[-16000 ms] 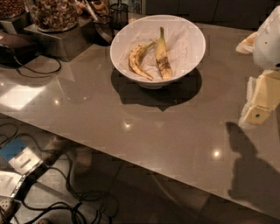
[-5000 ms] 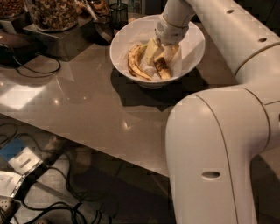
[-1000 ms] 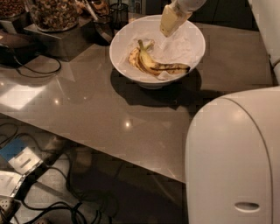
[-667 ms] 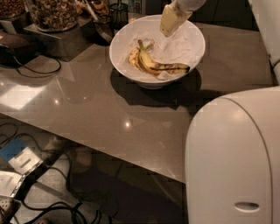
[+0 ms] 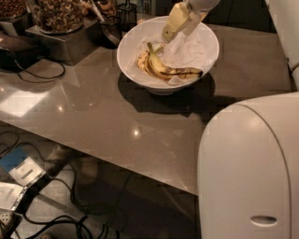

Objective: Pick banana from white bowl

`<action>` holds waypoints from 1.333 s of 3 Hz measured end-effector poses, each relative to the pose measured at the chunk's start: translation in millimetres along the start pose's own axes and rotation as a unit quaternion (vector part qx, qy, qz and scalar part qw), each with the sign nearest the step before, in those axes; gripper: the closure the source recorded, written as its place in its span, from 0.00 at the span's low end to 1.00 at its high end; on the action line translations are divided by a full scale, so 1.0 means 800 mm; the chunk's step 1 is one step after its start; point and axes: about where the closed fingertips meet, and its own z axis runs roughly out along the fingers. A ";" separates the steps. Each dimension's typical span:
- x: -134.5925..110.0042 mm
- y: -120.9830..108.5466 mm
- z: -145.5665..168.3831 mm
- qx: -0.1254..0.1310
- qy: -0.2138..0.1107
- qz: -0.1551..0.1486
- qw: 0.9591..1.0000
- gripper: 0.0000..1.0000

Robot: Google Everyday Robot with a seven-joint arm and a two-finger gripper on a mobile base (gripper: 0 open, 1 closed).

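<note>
The white bowl (image 5: pixel 205 39) stands at the back of the grey table. Two bananas lie in it. The banana (image 5: pixel 184 72) with dark-brown blotches lies across the bowl's near side, pointing right. A lighter, more curved banana (image 5: pixel 144 63) lies at the bowl's left. My gripper (image 5: pixel 176 31) hangs over the bowl's far rim, above and behind the bananas, pointing down to the left. It is open and holds nothing. It is clear of both bananas.
Glass jars of nuts (image 5: pixel 55 14) stand on a dark stand at the back left, with a black cable (image 5: pixel 32 70) in front. My white body (image 5: pixel 247 168) fills the bottom right. The table's front edge (image 5: pixel 93 154) drops to a floor with cables.
Five seconds ago the gripper was down in the bowl on the bananas. It has since lifted out empty, and the blotched banana now lies crosswise. Nothing but the gripper has moved in the last second.
</note>
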 end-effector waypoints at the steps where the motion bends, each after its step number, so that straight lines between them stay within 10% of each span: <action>1: 0.000 0.000 0.000 0.000 0.000 0.000 1.000 0.00; 4: -0.004 -0.007 0.038 0.025 0.020 0.000 0.999 0.00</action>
